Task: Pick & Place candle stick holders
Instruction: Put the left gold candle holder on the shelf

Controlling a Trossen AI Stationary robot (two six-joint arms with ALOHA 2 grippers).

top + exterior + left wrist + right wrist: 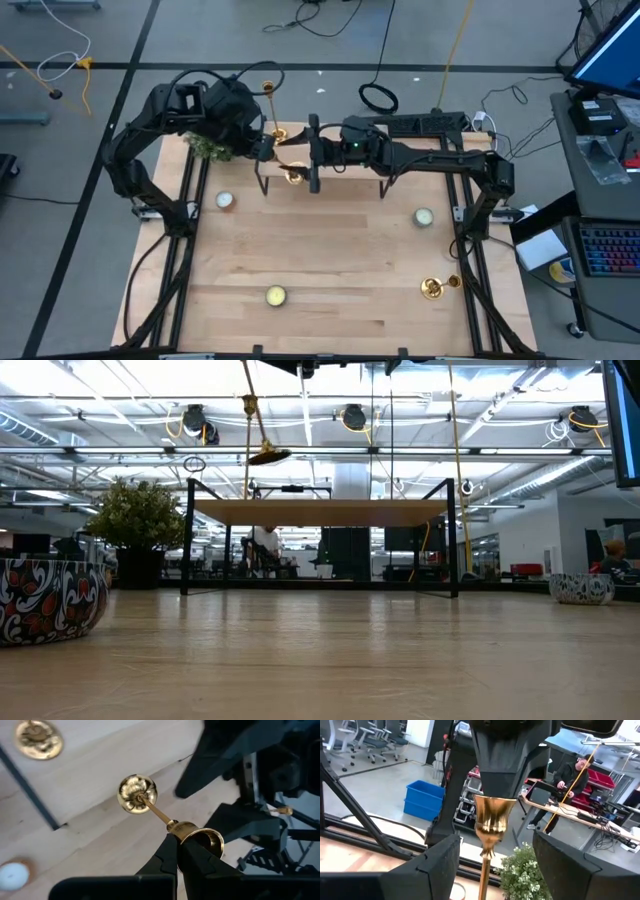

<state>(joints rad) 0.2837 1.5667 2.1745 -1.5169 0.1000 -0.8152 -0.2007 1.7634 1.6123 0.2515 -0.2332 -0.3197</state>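
The left gripper (179,851) has its dark fingers (165,860) pinched tight on the cup rim of a brass candlestick (170,822), and the long axis runs straight away from the wrist, cup near the fingers, round flared base (137,794) out at the far end, hanging above the wood. From table level that candlestick (255,425) is well up in the air, tilted, base lower than the stem top. Over to the right gripper (492,865): its two broad fingers (437,865) stand wide apart on either side of the same candlestick (492,827), cup on top, stem running down between them, neither finger touching it. From overhead, both arms reach in to the back of the table (340,260) around twelve o'clock, the left arm (215,110) folded over from ten o'clock, the right arm (420,155) stretched flat from two o'clock toward the centre, their grippers close together with brass showing between them (292,176). Another candlestick (438,287) stands upright down at four o'clock, well apart from both arms. A green plant (208,148) sits under the left arm, and small round candles (275,296) dot the table.
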